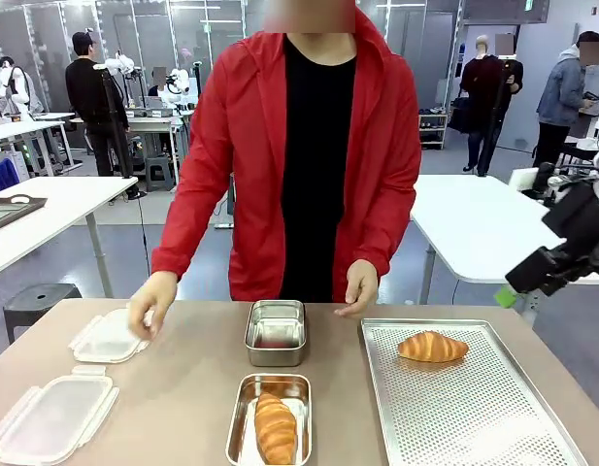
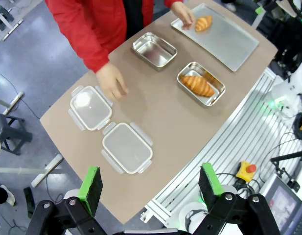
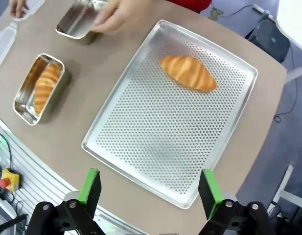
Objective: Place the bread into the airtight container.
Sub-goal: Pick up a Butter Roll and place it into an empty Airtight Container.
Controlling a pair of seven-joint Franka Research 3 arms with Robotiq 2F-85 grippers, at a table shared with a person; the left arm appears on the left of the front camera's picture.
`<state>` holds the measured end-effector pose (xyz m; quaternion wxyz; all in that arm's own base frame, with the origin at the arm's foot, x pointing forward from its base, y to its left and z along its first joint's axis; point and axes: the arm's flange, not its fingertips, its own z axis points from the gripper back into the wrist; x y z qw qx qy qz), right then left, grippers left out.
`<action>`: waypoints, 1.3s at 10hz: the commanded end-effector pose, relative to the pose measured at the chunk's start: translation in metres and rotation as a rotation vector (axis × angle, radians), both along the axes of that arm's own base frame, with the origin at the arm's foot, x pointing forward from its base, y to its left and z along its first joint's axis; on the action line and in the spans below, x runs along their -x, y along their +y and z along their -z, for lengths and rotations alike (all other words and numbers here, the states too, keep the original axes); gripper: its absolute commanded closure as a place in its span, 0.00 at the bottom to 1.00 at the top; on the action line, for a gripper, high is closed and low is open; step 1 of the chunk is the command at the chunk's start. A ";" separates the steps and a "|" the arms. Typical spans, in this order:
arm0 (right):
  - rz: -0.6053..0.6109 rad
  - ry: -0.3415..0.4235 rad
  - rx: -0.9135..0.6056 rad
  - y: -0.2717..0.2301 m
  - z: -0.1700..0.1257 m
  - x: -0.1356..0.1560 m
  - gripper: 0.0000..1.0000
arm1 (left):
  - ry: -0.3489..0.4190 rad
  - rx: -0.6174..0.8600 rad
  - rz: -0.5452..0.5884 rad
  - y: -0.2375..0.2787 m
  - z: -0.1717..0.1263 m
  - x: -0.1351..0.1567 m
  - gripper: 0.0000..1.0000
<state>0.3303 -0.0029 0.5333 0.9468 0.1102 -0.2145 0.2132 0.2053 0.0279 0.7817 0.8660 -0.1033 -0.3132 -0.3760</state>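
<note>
Lying on the perforated metal tray (image 1: 454,408), the golden croissant (image 1: 432,347) sits right of the empty steel container (image 1: 276,332) in the front view. Left wrist view: left hand (image 2: 151,183) spread empty, well away. Right wrist view: right hand (image 3: 148,188), the nearer, gapes empty above the tray; the croissant's long axis runs roughly finger to finger.

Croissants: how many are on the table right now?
2. One croissant lies on the perforated tray, right side; the other croissant sits inside the near steel container.
</note>
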 end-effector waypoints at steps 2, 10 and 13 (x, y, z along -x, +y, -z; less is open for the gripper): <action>-0.100 0.038 -0.022 -0.027 0.029 -0.022 0.00 | -0.001 -0.001 0.003 -0.001 -0.001 -0.001 0.00; -0.045 -0.106 -0.119 -0.059 0.035 0.002 0.00 | -0.001 -0.001 0.003 -0.001 -0.001 -0.001 0.00; 0.030 -0.162 -0.185 -0.130 0.019 0.087 0.00 | -0.001 -0.001 0.003 -0.001 -0.001 -0.001 0.00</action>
